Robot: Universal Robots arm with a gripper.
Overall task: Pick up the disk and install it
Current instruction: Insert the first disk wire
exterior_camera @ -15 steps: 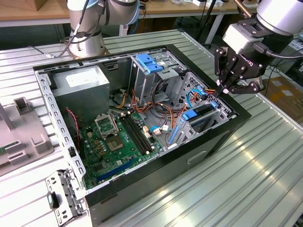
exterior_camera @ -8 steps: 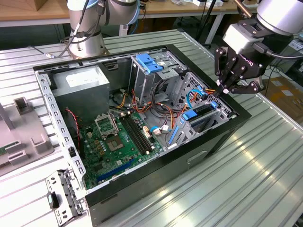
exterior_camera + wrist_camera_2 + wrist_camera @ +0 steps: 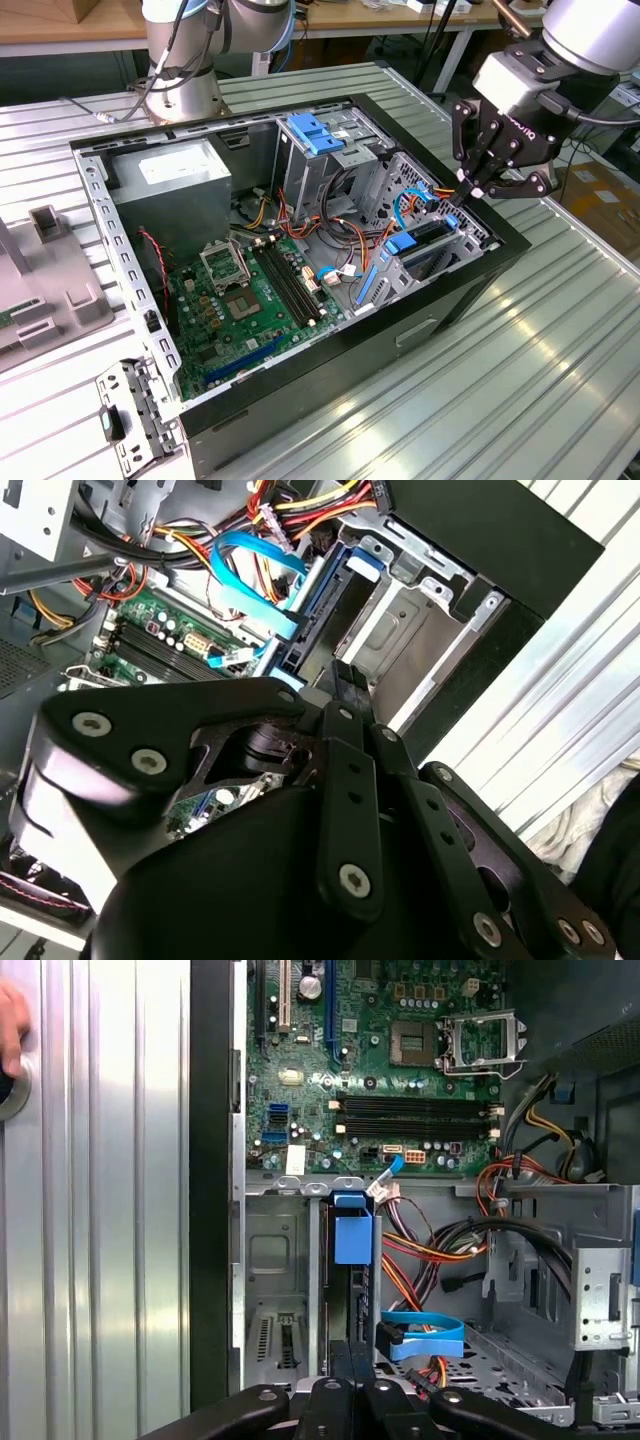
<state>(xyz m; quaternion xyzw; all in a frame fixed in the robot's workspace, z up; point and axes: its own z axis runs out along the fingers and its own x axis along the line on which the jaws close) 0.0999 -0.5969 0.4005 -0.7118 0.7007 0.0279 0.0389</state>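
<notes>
One broad ribbed metal table (image 3: 560, 380) carries everything, and on it lies an open black computer case (image 3: 470, 290) with its side off. Inside, toward the exterior view's left, sits a grey power-supply box (image 3: 170, 185), with the green motherboard (image 3: 240, 300) beside it. A metal drive cage with a light-blue latch (image 3: 315, 135) stands further back.

Over the corner of the case at the exterior view's right hangs the black gripper (image 3: 467, 190), pointing down into the bay. Its fingers are drawn together, with nothing gripped between them that I can make out. The tips sit right at the end of the disk (image 3: 430, 233), though whether they press on it I cannot tell.

The disk stands on edge in a slot of that bay. In the first wrist view it shows edge-on (image 3: 350, 1300), running from the gripper (image 3: 350, 1365) up to its blue plastic tab (image 3: 352, 1237). A light-blue flat cable (image 3: 425, 1335) curls just beside it.
</notes>
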